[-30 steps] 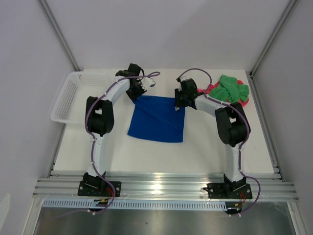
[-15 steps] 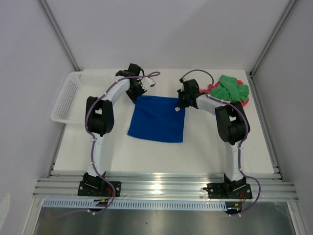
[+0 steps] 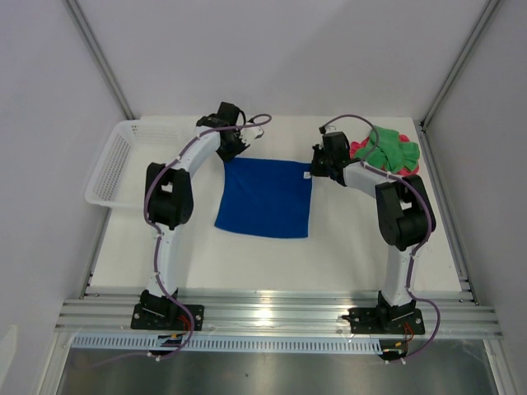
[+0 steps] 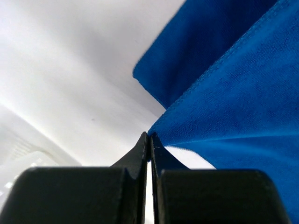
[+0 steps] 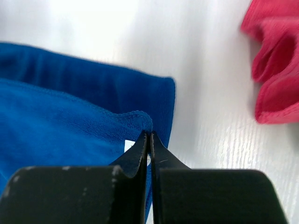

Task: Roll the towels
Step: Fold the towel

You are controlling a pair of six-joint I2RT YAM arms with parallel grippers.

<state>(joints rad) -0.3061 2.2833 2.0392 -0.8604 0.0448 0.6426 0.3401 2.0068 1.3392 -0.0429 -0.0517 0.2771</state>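
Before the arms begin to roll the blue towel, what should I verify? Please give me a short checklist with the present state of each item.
1. Left hand shut on one far corner of the blue towel: ok.
2. Right hand shut on the other far corner: ok.
3. Near half of the towel lying flat on the table: ok.
4. No fold hidden under the lifted far edge: cannot tell.
5. Green towel and pink-red towel apart from the blue one: ok.
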